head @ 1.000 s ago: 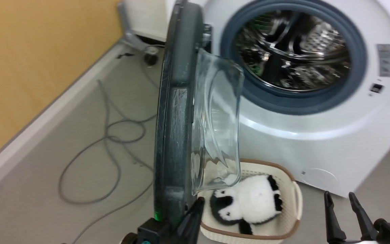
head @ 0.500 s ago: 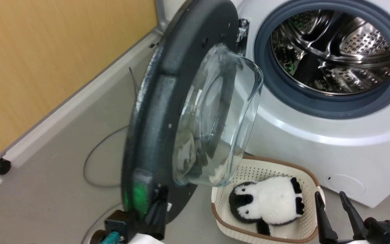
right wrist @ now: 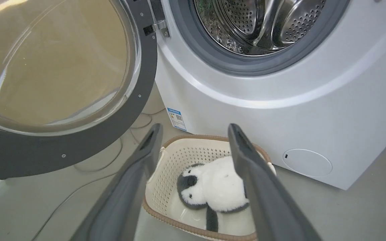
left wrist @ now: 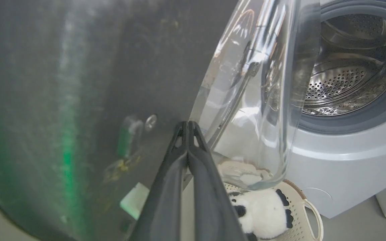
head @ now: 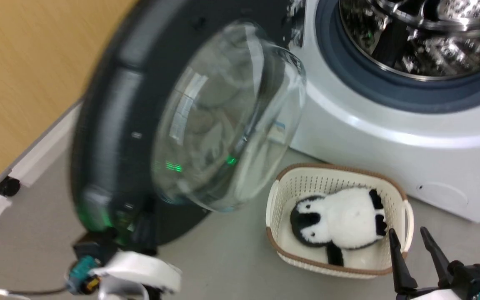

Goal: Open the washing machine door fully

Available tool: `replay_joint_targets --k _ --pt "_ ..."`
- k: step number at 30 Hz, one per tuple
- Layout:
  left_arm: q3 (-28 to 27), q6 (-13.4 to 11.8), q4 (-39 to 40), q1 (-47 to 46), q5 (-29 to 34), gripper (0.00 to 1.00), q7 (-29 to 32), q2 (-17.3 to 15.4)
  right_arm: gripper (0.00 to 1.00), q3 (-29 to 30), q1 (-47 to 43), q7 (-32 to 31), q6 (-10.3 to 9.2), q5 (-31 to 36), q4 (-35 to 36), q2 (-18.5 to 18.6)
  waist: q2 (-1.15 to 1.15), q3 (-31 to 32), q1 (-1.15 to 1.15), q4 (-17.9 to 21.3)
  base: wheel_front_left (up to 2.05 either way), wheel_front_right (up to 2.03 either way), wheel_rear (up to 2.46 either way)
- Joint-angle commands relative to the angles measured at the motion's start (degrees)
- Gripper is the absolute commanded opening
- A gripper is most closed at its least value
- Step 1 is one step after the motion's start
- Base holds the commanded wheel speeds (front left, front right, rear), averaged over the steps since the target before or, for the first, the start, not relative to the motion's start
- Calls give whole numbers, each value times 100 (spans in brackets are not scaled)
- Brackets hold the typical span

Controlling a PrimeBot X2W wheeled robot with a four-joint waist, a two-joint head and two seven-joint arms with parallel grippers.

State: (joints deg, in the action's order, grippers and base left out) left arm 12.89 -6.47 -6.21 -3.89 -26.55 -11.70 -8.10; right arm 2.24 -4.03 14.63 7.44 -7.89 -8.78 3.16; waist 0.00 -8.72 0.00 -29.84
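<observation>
1. Dark grey plastic now faces the head camera. The washing machine door [head: 111, 125], edge-on to that view a second ago, shows its whole inner face and its glass bowl [head: 223, 116]. The picture as a whole has shifted too, so some of this is the camera turning. Even so, the door's angle to the front of the washing machine [head: 369, 137] has plainly widened.
2. For the task this looks like good progress. The door seems past a right angle and the drum [right wrist: 256, 23] mouth stands clear. Whether the hinge has reached its stop cannot be told, so a little swing may remain.
3. The left gripper [left wrist: 188, 124] has its fingers pressed together with nothing between them. Their tips sit at the seam where the bowl meets the dark face, with the face to their left and the bowl to their right. Blur hides whether they actually touch.
4. The right gripper [right wrist: 193, 130] hangs low with its fingers spread wide and empty. Just beyond them lies a basket [right wrist: 179, 140] holding a toy penguin [right wrist: 213, 187]. The door is up to the left of these fingers, well apart.
</observation>
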Motion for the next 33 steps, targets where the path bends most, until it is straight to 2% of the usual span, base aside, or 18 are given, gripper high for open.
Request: replay_joint_targets --k 1,12,22,33 --pt "-160 -30 -96 -213 -70 0 -54 -79 100 27 142 -42 5 61 64 56 0 -190 0 29 0 0 0" --pt "-802 230 -1007 -1323 -579 0 1 -489 100 129 107 -351 5 127 581 378 0 -804 0 108 0 0 0" --pt "-1299 476 -2178 -2498 -977 0 27 -952 100 278 -5 -713 5 154 1269 612 0 -1311 0 186 0 0 0" --pt "-1848 679 -3296 -3206 -1284 0 -240 -1285 100 457 -42 -925 5 184 1666 657 0 -1588 0 237 0 0 0"
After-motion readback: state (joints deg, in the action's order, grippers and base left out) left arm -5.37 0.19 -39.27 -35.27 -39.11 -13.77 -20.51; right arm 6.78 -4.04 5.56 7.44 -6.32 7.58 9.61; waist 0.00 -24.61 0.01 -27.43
